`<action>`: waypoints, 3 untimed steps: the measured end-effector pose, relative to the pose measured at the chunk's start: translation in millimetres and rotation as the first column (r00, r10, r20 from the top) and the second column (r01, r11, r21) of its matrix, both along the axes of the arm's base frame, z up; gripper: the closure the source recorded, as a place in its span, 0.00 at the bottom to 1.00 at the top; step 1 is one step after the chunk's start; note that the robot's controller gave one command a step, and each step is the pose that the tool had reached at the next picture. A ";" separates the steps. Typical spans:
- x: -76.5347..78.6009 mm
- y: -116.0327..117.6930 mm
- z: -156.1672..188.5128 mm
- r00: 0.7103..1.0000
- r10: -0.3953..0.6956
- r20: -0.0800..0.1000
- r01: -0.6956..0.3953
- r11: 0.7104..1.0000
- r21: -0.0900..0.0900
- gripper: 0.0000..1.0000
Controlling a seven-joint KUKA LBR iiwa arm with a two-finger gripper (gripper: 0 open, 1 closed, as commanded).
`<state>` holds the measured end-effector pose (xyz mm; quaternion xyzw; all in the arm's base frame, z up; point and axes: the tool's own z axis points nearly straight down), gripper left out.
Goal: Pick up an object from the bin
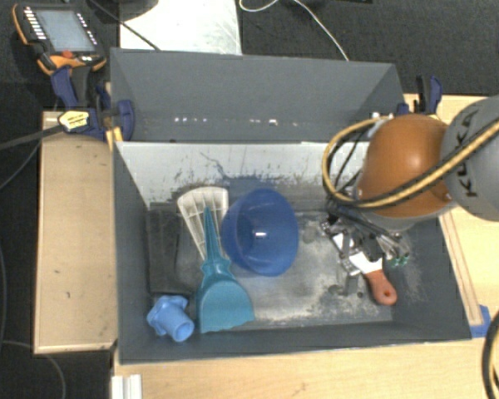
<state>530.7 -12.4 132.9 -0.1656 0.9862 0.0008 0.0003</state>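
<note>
Camera view, from above the bin [316, 304]: the hand [356, 264] is low over the floor in the right half, near the front. Whether it is open or closed, I cannot tell; its metal parts bunch together under the wrist. Just beside it, toward the front right, lies a small tool [384, 290] with a red-orange handle. A white part of the tool runs up under the hand, and I cannot say whether the hand grips it.

Above the hand sits the round orange cover [403, 165], looped with black and yellow cables [343, 158]. The grey arm [482, 160] runs off to the right.

To the left of the hand, near the middle of the bin, a blue bowl [262, 231] rests tilted, with its opening facing up and forward. Left of the bowl is a blue scoop [223, 302]. Its wide end is at the front, and its thin handle points back onto a pale ribbed fan [198, 202]. A black block [161, 252] lies along the left wall. A small blue fitting [170, 317] sits in the front left corner, just beside the scoop.
</note>
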 end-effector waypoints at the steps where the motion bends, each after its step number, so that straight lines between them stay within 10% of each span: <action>1: 4.5 27.0 23.4 0.998 -0.063 0.003 0.063 0.998 0.000 0.00; 2: 14.3 70.3 -13.0 0.999 0.043 0.001 -0.043 0.999 0.001 0.00; 3: 1.7 95.9 -26.8 0.995 0.099 0.005 -0.099 0.995 0.000 1.00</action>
